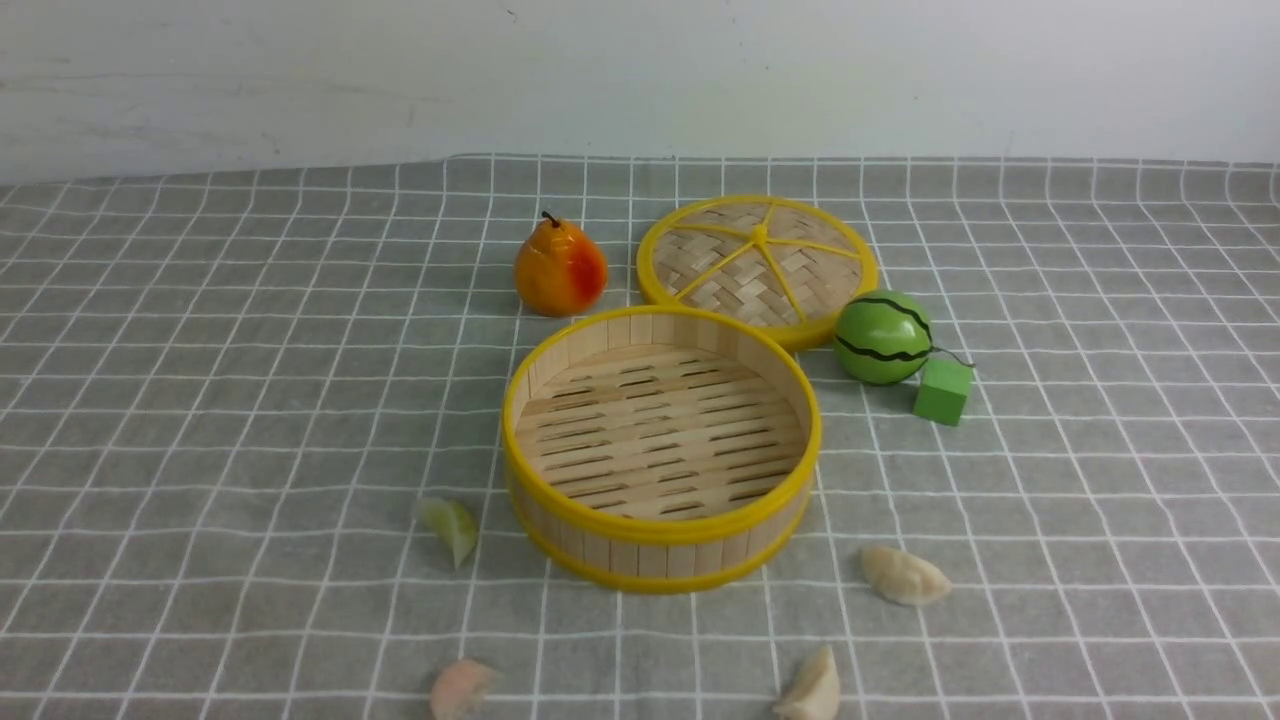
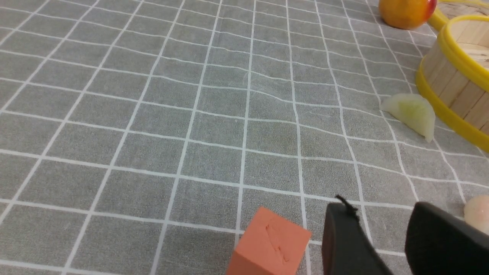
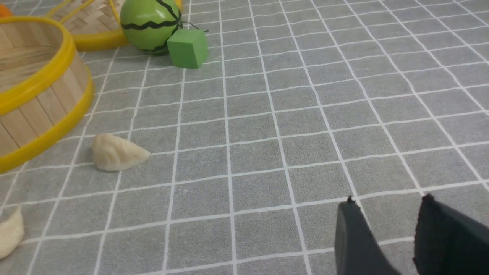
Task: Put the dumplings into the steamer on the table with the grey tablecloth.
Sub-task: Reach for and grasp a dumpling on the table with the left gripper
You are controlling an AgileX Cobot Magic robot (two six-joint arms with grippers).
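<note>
the tablecloth [image 1: 250, 420] is grey with a thin white grid; the steamer [image 1: 665, 558] has yellow rims; the watermelon [image 1: 882, 337] is green with wavy black stripes; one dumpling [image 1: 452, 530] is pale green.

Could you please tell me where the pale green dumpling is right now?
In the front view, the pale green dumpling lies on the grey tablecloth, just left of the steamer.

Three forward-looking views over one worktop [image 1: 250, 400]
The front view looks down from farther back; both closer wrist views share the steamer [image 1: 660, 550] with it.
</note>
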